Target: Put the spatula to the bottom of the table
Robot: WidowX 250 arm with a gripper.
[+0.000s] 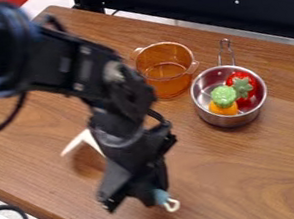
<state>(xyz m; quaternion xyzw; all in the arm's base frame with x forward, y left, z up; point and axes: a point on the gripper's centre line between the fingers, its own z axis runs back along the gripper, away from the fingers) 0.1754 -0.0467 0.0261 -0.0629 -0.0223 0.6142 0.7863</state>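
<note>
We see the arm point(69, 55) come in from the upper left over the wooden desk point(252, 174), with the pincer point(137, 183) hanging low, just below the middle of the view. We cannot tell whether the pincer is released or clenched, nor whether it has hold of anything.

The spatula point(163, 196) lies partly hidden by the pincer, toward the near side of the desk. We make out the blue part of its handle poking out at the pincer's lower right, ending in a small pale loop. Left of the arm, a white piece point(81, 141) juts out from behind it; we cannot tell if it belongs to the spatula.

Farther back, right of the arm, we find a see-through amber pot point(166, 81) with a small handle on each side. To its right and a little nearer stands a metal pan point(219, 118), its wire handle pointing to the far edge. Inside the pan we see a red toy point(240, 79) with a green top at the right and, touching it, an orange toy point(223, 108) with a lighter green top.
</note>
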